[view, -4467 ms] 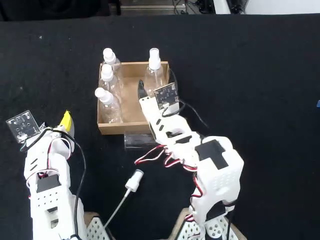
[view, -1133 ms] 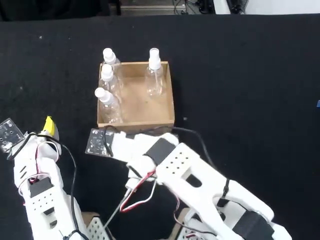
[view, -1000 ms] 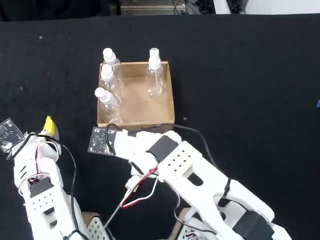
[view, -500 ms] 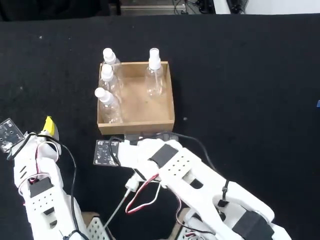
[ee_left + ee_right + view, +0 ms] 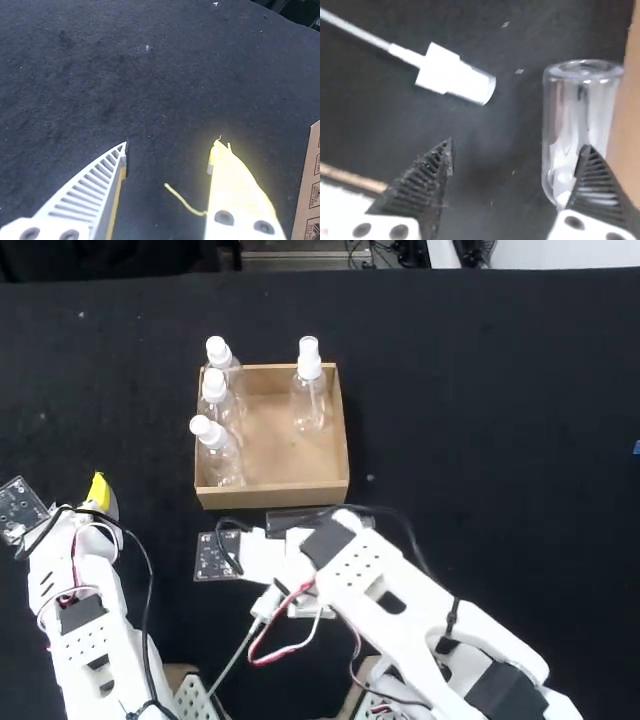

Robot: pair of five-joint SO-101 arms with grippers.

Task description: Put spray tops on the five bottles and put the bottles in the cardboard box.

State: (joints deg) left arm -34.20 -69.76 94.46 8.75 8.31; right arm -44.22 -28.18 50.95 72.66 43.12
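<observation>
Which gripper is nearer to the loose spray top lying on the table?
Right. The right gripper hangs open close to the spray top, which lies just ahead of it. The left gripper is well off to the side, over bare table.

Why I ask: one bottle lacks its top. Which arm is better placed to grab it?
Likely right: the right gripper, open, hangs by the spray top and uncapped bottle; the left gripper is farther off.

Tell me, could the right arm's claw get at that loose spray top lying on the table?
Probably yes. The right claw is open just short of the spray top, with bare table between them. The uncapped bottle is off to one side, not across the path.
</observation>
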